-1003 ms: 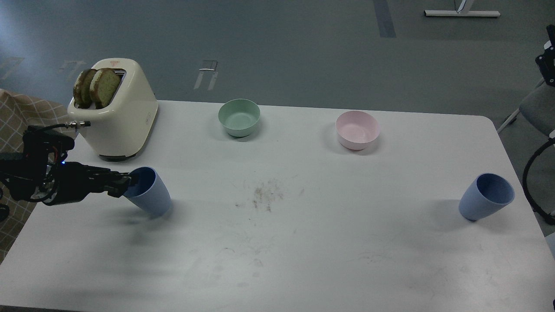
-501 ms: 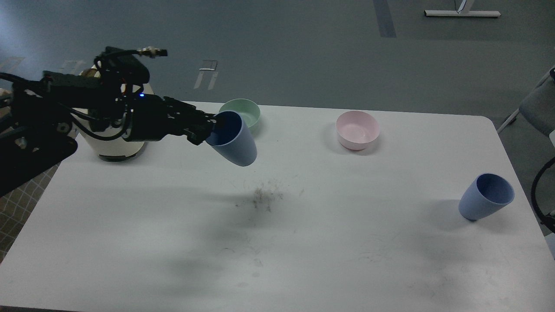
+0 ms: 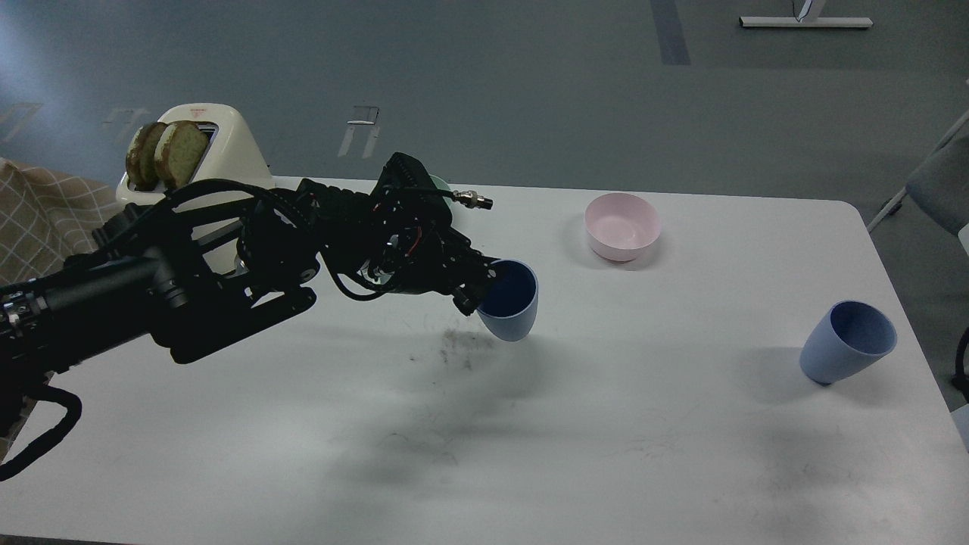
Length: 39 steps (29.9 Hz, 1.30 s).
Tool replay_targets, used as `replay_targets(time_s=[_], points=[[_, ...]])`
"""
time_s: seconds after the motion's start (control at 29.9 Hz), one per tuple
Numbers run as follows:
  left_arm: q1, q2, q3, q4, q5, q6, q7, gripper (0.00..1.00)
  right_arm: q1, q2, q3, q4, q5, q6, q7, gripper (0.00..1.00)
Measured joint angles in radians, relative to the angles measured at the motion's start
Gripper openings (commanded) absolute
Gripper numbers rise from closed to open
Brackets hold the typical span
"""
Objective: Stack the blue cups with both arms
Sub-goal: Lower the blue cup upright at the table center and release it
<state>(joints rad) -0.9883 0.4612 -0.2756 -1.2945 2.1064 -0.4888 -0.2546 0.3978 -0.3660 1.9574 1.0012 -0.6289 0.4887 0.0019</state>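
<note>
The left tool (image 3: 484, 289) is clamped on the rim of one matte dusty-blue tapered plastic cup (image 3: 511, 303), holding it over the middle of the white bench (image 3: 643, 454). The second identical blue cup (image 3: 846, 344) stands near the bench's right edge, and the right tool is out of view. This looks like the carry step; next the held cup likely needs setting down centrally or nesting with the other.

Layout on the tabletop (image 3: 606, 424)

Toaster (image 3: 227, 151) far left; bowl (image 3: 621, 225) behind centre-right; one cup (image 3: 846, 342) right, another cup (image 3: 511, 300) at centre.

mint-green bowl (image 3: 441, 184) mostly hidden behind left arm (image 3: 227, 265), chair (image 3: 942, 178) cropped
</note>
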Motion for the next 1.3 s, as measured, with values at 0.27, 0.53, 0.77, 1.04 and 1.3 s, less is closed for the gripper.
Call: replay_targets(time_s=[0.27,0.53,0.77,1.04,1.3], points=[[0.002,-0.057,0.05,0.067,0.017,0.0,0.003,0.0,-0.001,0.003,0.003,0.0,0.001,0.0,0.0,1.0],[-0.005,-0.1,0.052,0.125,0.016,0.001,0.002,0.0,-0.003,0.003,0.003,-0.001,0.001,0.0,0.0,1.0],[-0.025,-0.091,0.052,0.125,0.009,0.0,-0.006,0.0,-0.013,0.005,0.003,-0.002,0.001,0.0,0.0,1.0],[-0.037,-0.084,0.052,0.124,0.001,0.0,-0.022,0.0,-0.013,0.008,0.003,-0.002,0.001,0.0,0.0,1.0],[-0.028,-0.082,0.053,0.125,0.0,0.0,-0.025,0.12,-0.017,0.008,0.003,-0.005,0.001,0.0,0.0,1.0]])
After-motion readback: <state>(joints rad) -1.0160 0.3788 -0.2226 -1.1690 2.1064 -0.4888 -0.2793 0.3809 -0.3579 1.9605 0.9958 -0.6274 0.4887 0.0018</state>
